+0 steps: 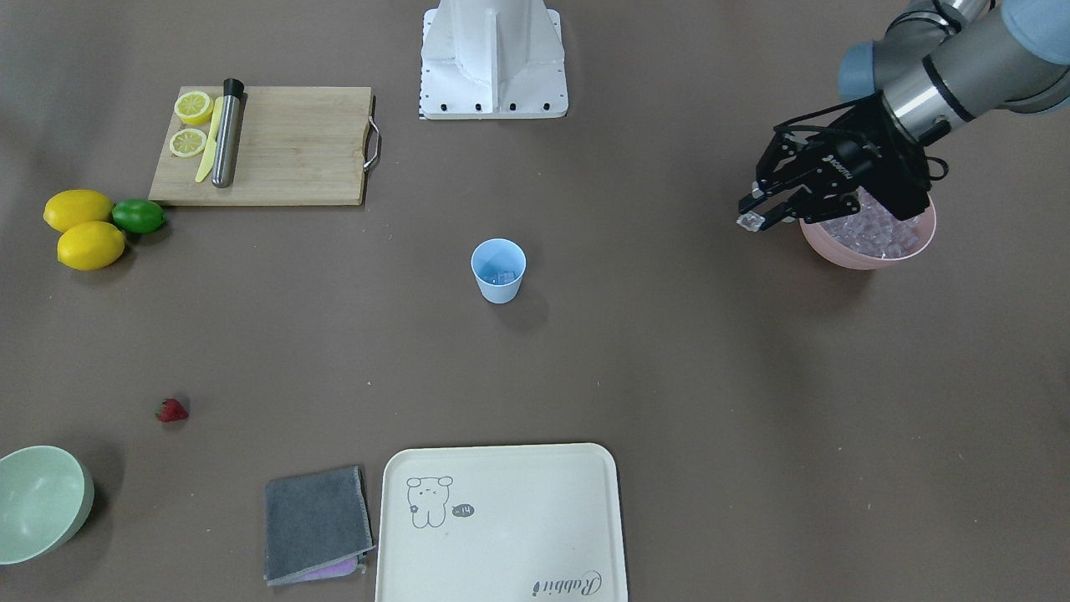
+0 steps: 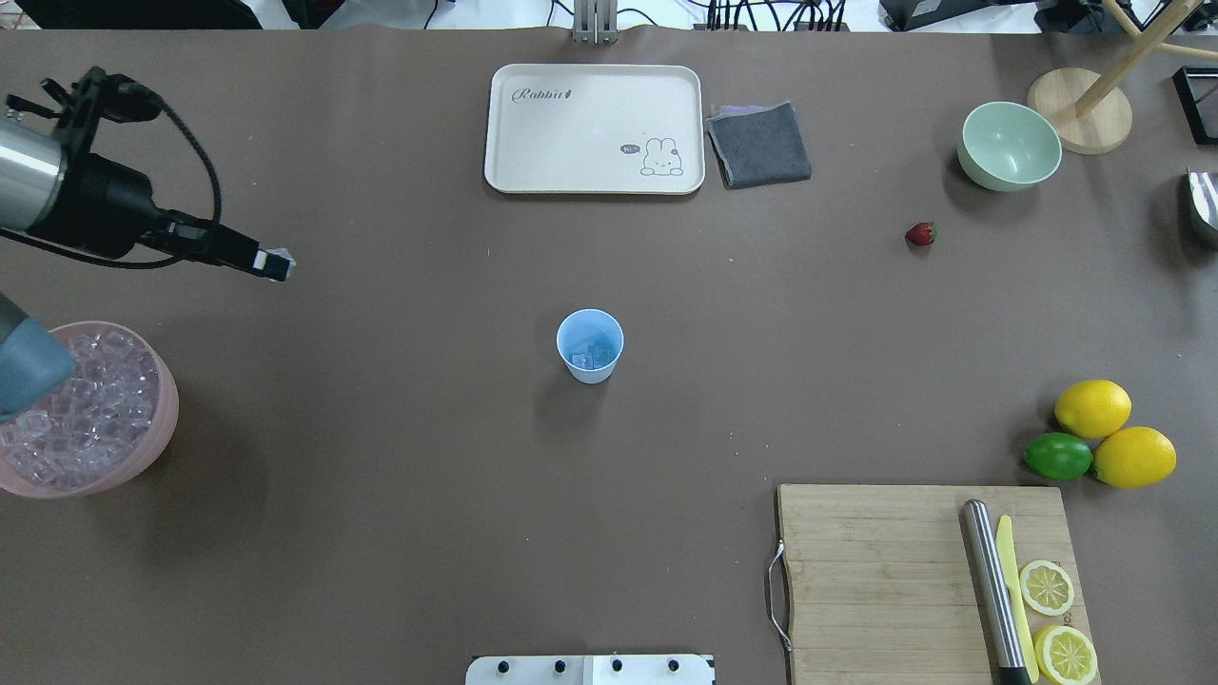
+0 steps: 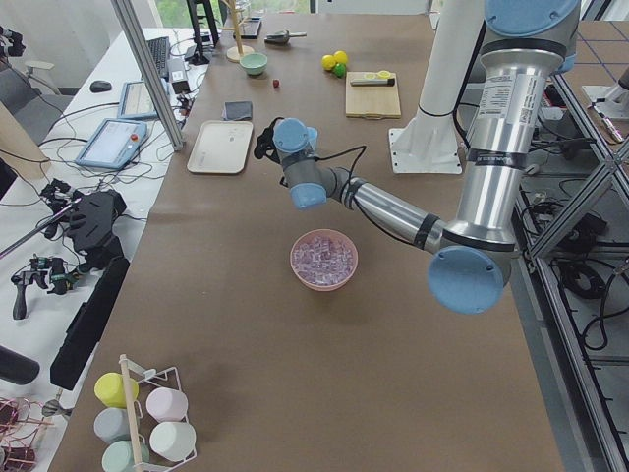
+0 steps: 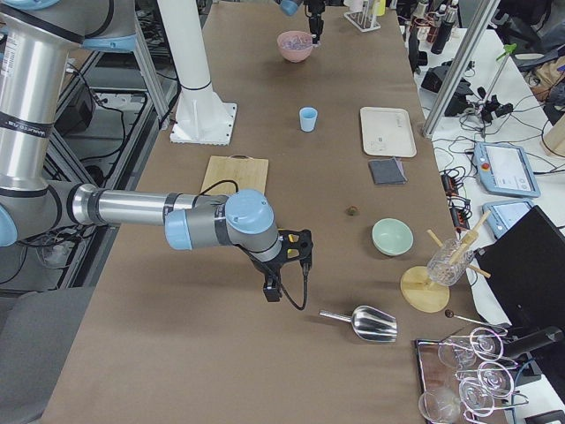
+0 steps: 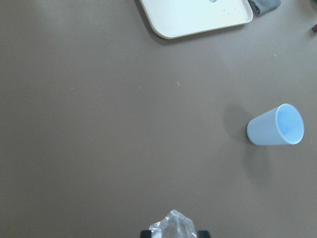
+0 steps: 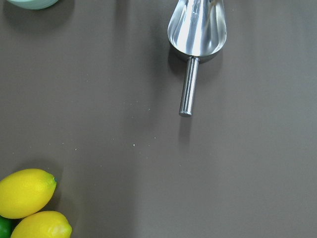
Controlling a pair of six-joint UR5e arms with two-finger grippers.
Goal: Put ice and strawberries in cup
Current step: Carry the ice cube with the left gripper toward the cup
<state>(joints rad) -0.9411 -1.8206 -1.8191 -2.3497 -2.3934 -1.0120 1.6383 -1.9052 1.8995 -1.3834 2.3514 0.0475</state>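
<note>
Ice cube (image 1: 750,221) pinched in the left gripper (image 1: 759,214), just beside the pink bowl (image 1: 836,251).
A matte brown sheet covers the long table (image 1: 669,376), and benches with tablets (image 3: 113,143) and cables run alongside. The held cube is clear and glassy, and more are heaped in the bowl. The pale-blue cup (image 1: 498,269) stands upright mid-table, well apart, with a few cubes inside. The strawberry (image 1: 171,410) lies near the green bowl (image 1: 42,502). The right gripper (image 4: 284,265) hangs at the far end, and it is wide open.

The left gripper (image 1: 761,216) hung raised, jaws pinched on an ice cube (image 1: 746,221); the right gripper (image 4: 272,290) pointed downward, its jaws wide open.
</note>
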